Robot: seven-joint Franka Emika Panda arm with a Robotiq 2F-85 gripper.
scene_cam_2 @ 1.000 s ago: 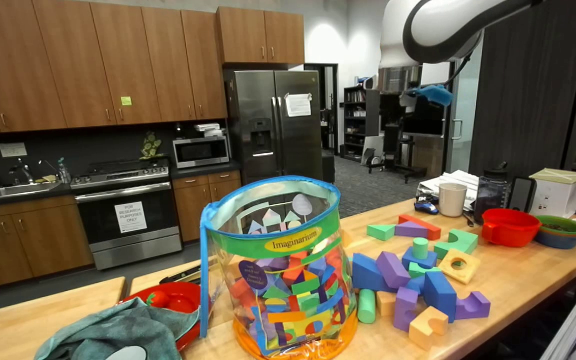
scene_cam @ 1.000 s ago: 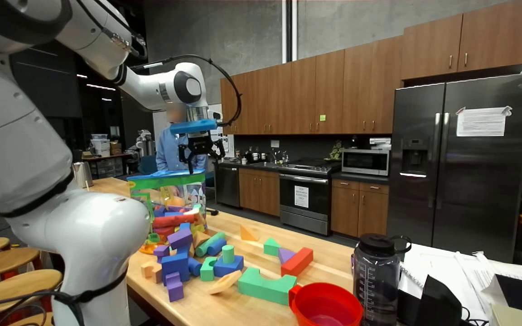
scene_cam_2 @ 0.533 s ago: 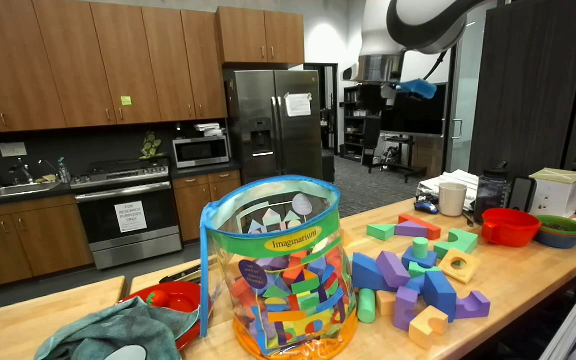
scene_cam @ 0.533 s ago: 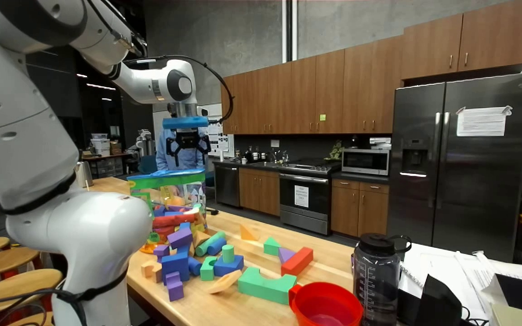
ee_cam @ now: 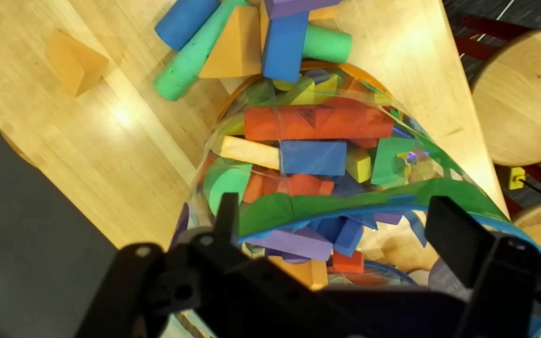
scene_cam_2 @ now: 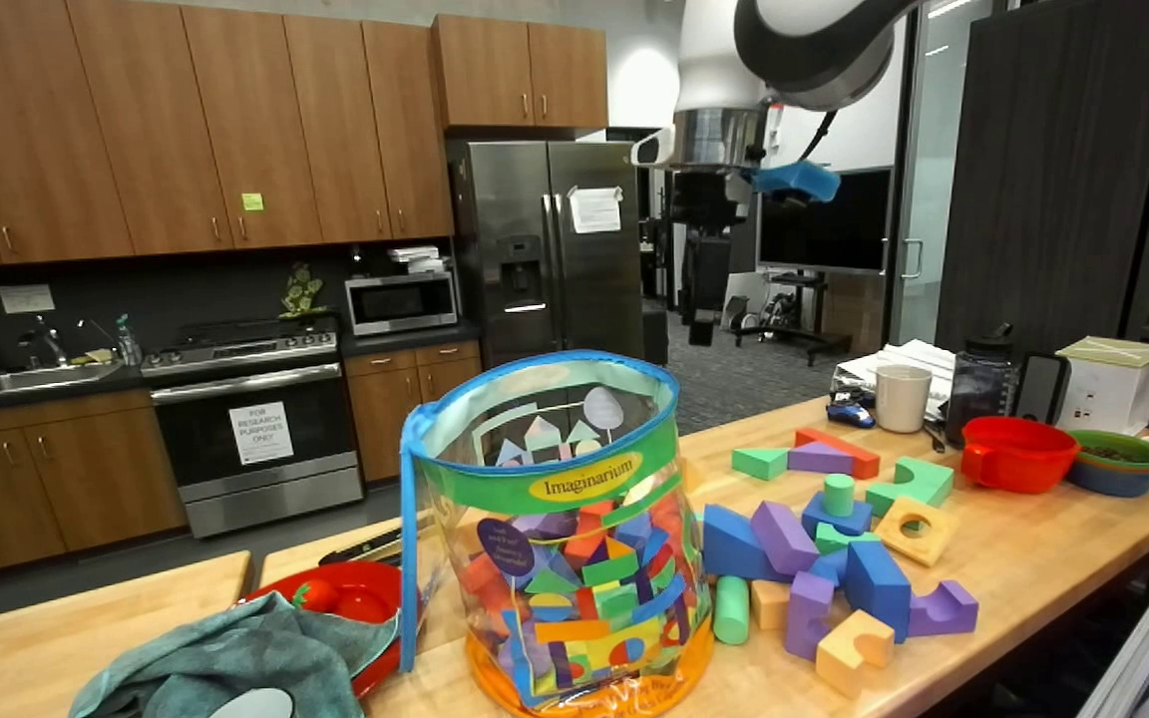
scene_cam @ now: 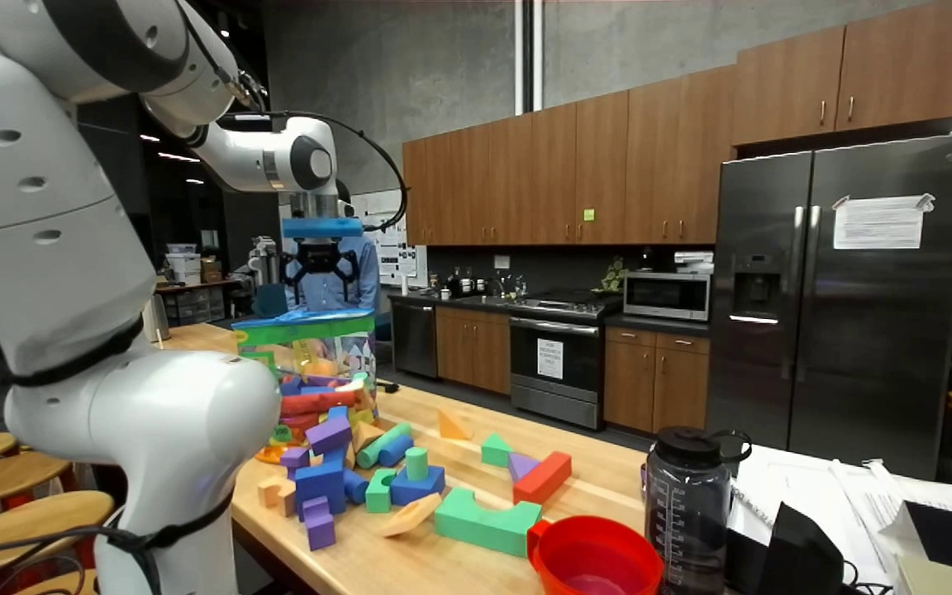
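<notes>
Though your black two-fingered gripper [scene_cam: 321, 295] is spread wide and holds nothing, it hangs in an exterior view just above the clear plastic drum with a green band and blue rim [scene_cam: 302, 332], touching neither wall nor rim. The drum stands upright on the pale wooden table [scene_cam: 410, 566], its mouth below you.

In an exterior view, you have one dark fingertip [scene_cam_2: 701, 330] showing above and slightly right of the drum [scene_cam_2: 480, 489]; the depth between them you cannot tell there. A heap of loose coloured toy blocks [scene_cam_2: 832, 568] lies beside the drum.

In the wrist view, your fingers [ee_cam: 227, 216] appear on either side of the drum's mouth, and the purple oblong block [ee_cam: 294, 243] lies inside, between them as pictured and nearer the left one. Its long axis runs mostly from finger to finger, slightly slanted, so at this wrist angle the jaws seem to face its ends more than its long sides. The long red block [ee_cam: 317, 121], seen through the clear wall, runs much the same way, farther toward the top of that view.
</notes>
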